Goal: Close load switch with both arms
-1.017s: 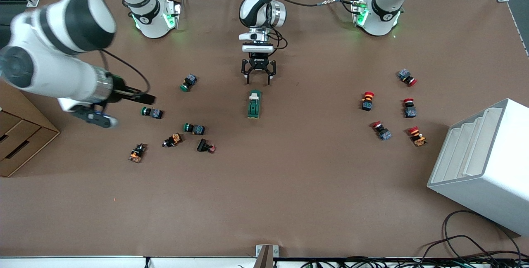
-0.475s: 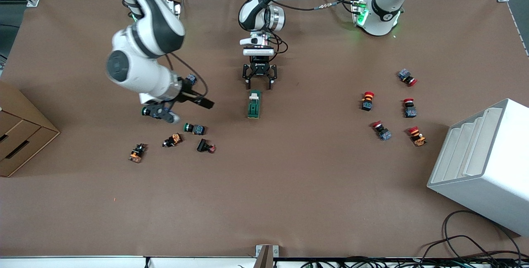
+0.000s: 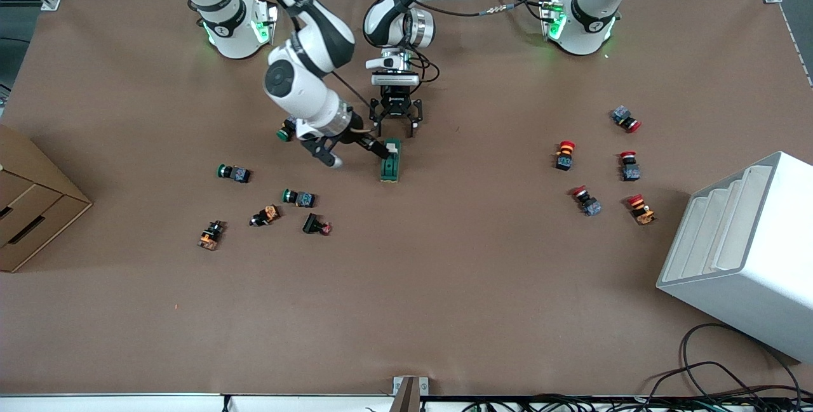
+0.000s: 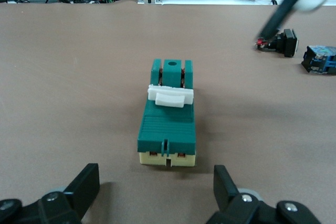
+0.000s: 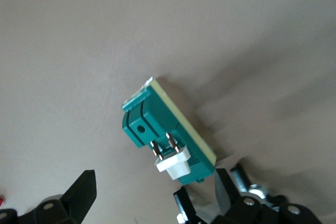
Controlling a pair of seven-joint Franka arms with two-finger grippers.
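Note:
The load switch (image 3: 390, 161), a dark-green block with a white lever, lies flat at mid-table. It also shows in the left wrist view (image 4: 168, 124) and the right wrist view (image 5: 168, 135). My left gripper (image 3: 397, 128) hangs open just above the table, beside the end of the switch toward the robot bases; its fingers (image 4: 84, 187) stand apart with nothing between them. My right gripper (image 3: 354, 153) is open beside the switch, on the right arm's side. Its fingers (image 3: 379, 150) are still well above the table, clear of the white lever (image 5: 173, 165).
Green-capped push-buttons (image 3: 234, 172) and orange-bodied ones (image 3: 265, 215) lie scattered toward the right arm's end. Red-capped push-buttons (image 3: 564, 155) lie toward the left arm's end. A white stepped box (image 3: 743, 253) and a cardboard box (image 3: 32, 209) stand at the table's ends.
My right arm has swung in from the right arm's end of the table, and its gripper now hangs beside the switch. My left gripper has barely moved. The switch has not moved.

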